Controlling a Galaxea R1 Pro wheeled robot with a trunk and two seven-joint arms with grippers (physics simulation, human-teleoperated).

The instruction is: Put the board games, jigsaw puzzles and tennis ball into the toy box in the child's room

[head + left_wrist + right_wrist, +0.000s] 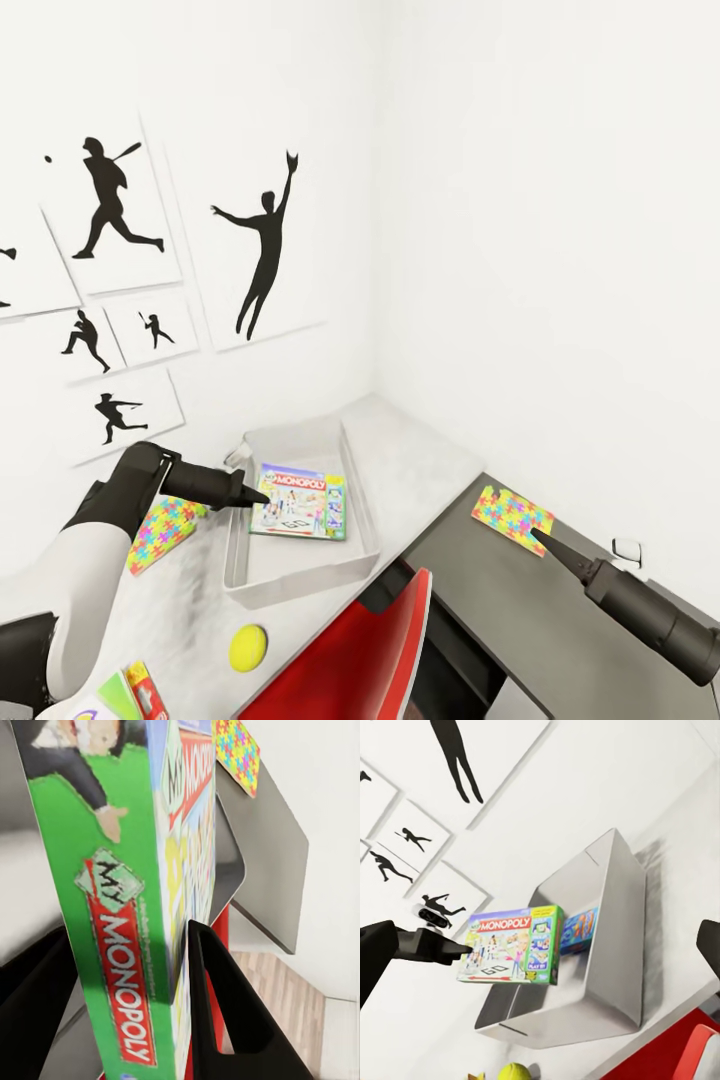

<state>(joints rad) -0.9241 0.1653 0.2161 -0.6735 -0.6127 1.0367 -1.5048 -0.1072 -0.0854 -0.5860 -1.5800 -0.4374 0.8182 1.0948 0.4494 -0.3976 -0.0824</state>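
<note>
1. Over the toy box (300, 575), the left hand (262, 495) pinches the Monopoly board game (300, 502) by one edge; its fingers (232, 1020) press against the box's two faces, seen close in the left wrist view.
2. Held flat, the Monopoly game hangs above the grey box's opening, and a blue game box (580, 930) already lies inside, beneath it.
3. Left of the toy box, one jigsaw puzzle (160, 532) lies on the light worktop (420, 460).
4. Nearer, the tennis ball (248, 647) rests on the worktop just before the toy box's near wall.
5. At the near left edge, a corner of another colourful game box (125, 695) shows.
6. To the right, the second jigsaw puzzle (510, 517) lies on the dark side cabinet (520, 610), with the right hand (540, 540) in the air, pointing toward the toy box; I cannot tell whether its fingers are spread or closed.
7. A red chair back (360, 650) stands near the worktop.
</note>
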